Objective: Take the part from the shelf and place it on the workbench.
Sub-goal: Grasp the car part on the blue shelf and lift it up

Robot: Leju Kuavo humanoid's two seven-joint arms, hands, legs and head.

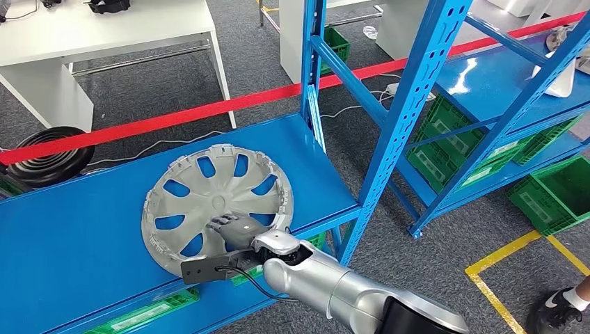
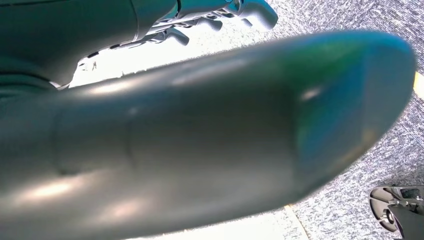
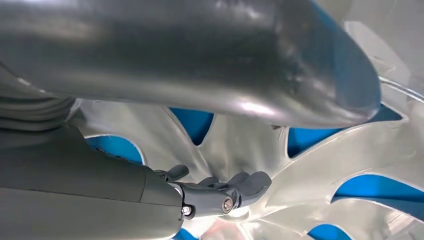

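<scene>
Hubcap (image 1: pixel 217 202) lies flat, inner side up, on the blue shelf (image 1: pixel 76 236), near its front edge and just left of the blue upright post (image 1: pixel 389 132).

Right hand (image 1: pixel 233 228) is over the hubcap's near half, fingers (image 3: pixel 240 186) reaching toward the hub; thumb (image 3: pixel 225 60) above the spokes. Fingers look apart w/ nothing between them, so prob. released, not grasping yet. Contact w/ the plastic: can't tell.

Left hand (image 2: pixel 200 140) hangs by the carpet floor; thumb blocks the lens, so can't tell if it's clenched or released.

Handling, as a guess: thin moulded plastic, light, fairly stiff but will flex at the rim. Smooth silver finish, likely slippery. Clips round the edge could snap if squeezed. Best hold: hook fingers through a spoke opening & pinch a spoke, or take the near rim w/ thumb inside. A one-sided hold will prob. tip it, so lift slow.
</scene>
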